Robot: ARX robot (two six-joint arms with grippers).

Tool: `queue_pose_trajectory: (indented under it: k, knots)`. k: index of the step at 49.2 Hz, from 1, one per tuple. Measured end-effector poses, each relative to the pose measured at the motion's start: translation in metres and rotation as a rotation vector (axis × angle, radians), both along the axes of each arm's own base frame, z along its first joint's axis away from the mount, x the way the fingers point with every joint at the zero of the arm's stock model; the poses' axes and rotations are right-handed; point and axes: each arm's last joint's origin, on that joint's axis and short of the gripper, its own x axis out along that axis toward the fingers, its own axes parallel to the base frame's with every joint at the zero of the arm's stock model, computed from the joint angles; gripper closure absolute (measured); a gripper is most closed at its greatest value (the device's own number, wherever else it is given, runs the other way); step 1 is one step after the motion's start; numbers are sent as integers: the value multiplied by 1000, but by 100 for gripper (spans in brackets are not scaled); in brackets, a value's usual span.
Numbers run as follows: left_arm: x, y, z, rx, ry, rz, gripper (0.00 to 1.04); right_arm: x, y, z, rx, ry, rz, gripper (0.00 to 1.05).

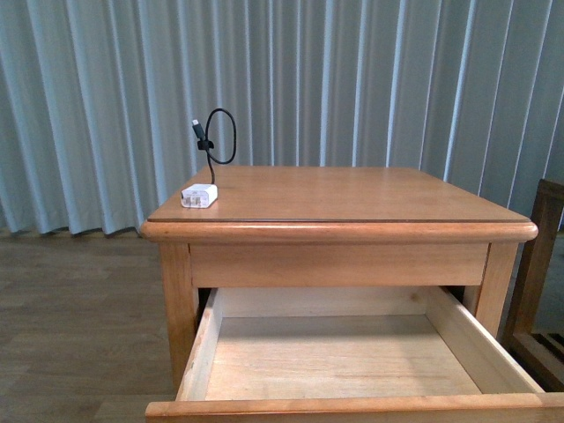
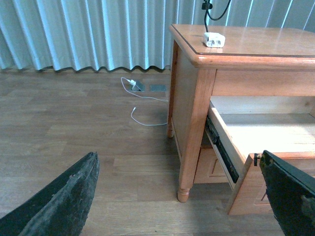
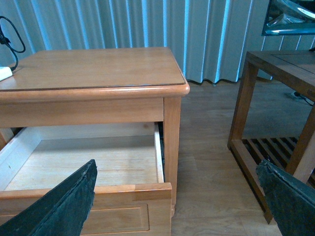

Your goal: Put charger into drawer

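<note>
The charger [image 1: 199,196] is a small white block at the near left corner of the nightstand top, and its black cable [image 1: 218,137] stands up in a loop behind it. The charger also shows in the left wrist view [image 2: 214,39] and at the frame edge in the right wrist view [image 3: 4,73]. Below the top, the drawer [image 1: 201,348] is pulled out, its pale wood interior holding nothing. My left gripper [image 2: 178,162] is open, low to the left of the nightstand. To the right of the drawer [image 3: 123,196] front, my right gripper [image 3: 177,164] hangs open. Both hold nothing.
A darker wooden side table [image 3: 275,64] with a slatted lower shelf stands to the right of the nightstand. On the floor to the left, near the curtain, lies a white cable [image 2: 142,105] with a plug. A shorter drawer front [image 2: 209,164] sits under the open one.
</note>
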Motion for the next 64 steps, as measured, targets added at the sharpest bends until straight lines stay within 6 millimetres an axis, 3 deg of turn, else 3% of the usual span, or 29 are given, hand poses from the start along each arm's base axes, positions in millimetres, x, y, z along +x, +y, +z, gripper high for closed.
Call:
queue_pose_trajectory:
  k: [16, 21, 25, 41, 64]
  knots:
    - [0, 0, 0, -1, 0, 7, 6, 0, 0, 0, 0, 0, 0, 8]
    - [5, -3, 3, -34, -3, 191, 6, 0, 0, 0, 0, 0, 0, 8]
    - [18, -8, 8, -16, 48, 174, 6, 0, 0, 0, 0, 0, 1, 8]
    - [94, -20, 73, 33, 56, 92, 6, 0, 0, 0, 0, 0, 0, 8]
    - [228, -87, 96, 58, 148, 73, 6, 0, 0, 0, 0, 0, 0, 8]
